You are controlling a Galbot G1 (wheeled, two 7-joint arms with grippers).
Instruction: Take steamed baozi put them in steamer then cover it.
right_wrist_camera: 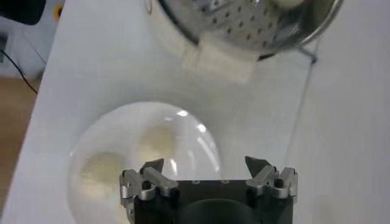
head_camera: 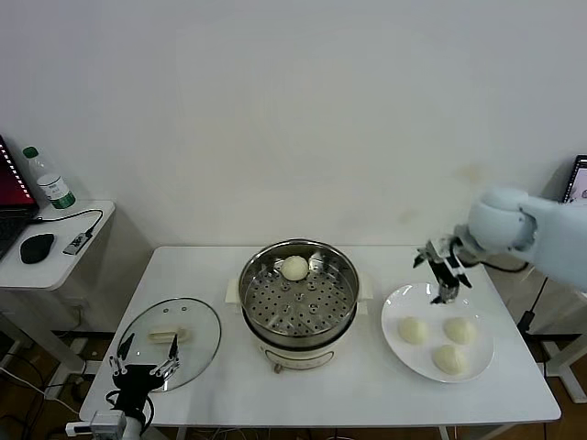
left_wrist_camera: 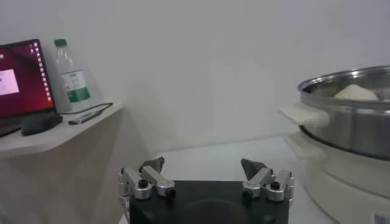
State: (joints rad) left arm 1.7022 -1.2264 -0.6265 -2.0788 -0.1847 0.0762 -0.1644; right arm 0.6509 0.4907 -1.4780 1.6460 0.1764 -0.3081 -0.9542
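Round shiny steel steamer sits frame centre w/ one off-white baozi on its tray; clear glass cover lower left, beside idle left gripper, jaws apart. Three buns wait on flat white plate, right of centre. Right gripper, jaws apart & empty, hovers at plate's upper edge: best to drop straight over nearest bun, centre it, squeeze gently.

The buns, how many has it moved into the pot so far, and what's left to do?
One baozi already sits on the perforated tray of the steamer. Three baozi wait on the white plate. The right gripper hangs open and empty over the plate's far edge, seemingly going for the next one. The left gripper is open near the cover, which lies on the table, not yet on.
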